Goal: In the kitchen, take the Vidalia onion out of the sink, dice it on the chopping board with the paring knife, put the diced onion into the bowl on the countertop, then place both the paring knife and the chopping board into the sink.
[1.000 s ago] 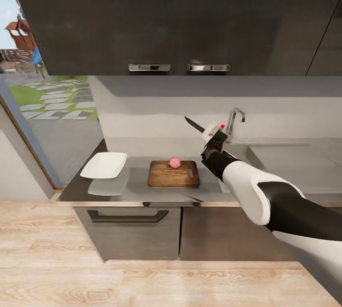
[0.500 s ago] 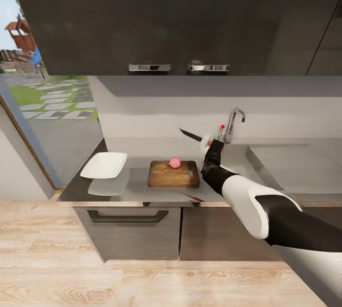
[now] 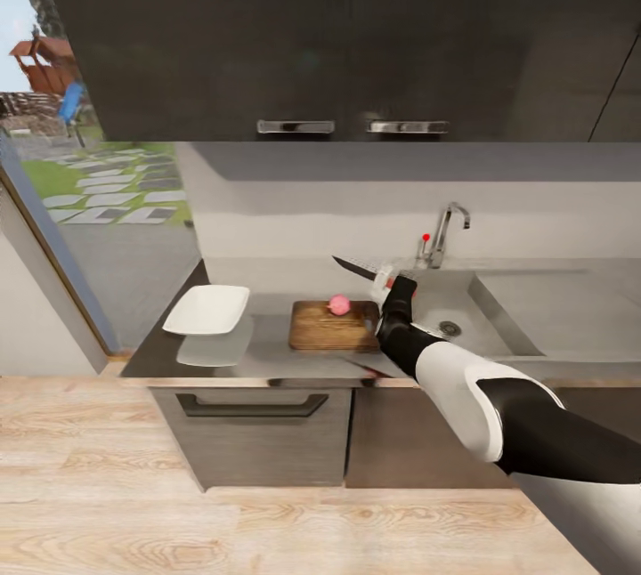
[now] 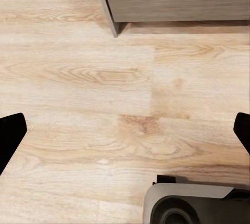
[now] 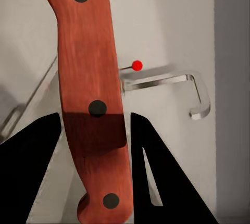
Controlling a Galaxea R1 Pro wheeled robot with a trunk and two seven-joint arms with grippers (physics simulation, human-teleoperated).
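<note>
The pink, round Vidalia onion [image 3: 339,304] sits on the far edge of the brown chopping board [image 3: 331,327], which lies on the grey countertop [image 3: 267,352]. My right gripper [image 3: 385,278] is shut on the paring knife [image 3: 356,269] and hovers over the board's right end. Its dark blade points left, above the onion and apart from it. The right wrist view has the red-brown riveted knife handle [image 5: 92,99] clamped in that gripper [image 5: 94,117] between black fingers [image 5: 31,177]. The white bowl [image 3: 207,310] stands left of the board. The sink [image 3: 463,312] lies to the right. My left gripper [image 4: 125,135] hangs open over the floor.
A chrome tap [image 3: 442,235] with a red knob [image 5: 137,65] stands behind the sink, and the drainboard [image 3: 570,308] stretches to the right. Dark upper cabinets [image 3: 338,32] hang over the counter. A window [image 3: 80,166] is at the left. Wood floor [image 4: 104,78] and the robot base [image 4: 187,208] lie below.
My right gripper has come down and slightly left with the knife, from tap height to just above the board's right end. The whole view has shifted a little; board and onion stay put.
</note>
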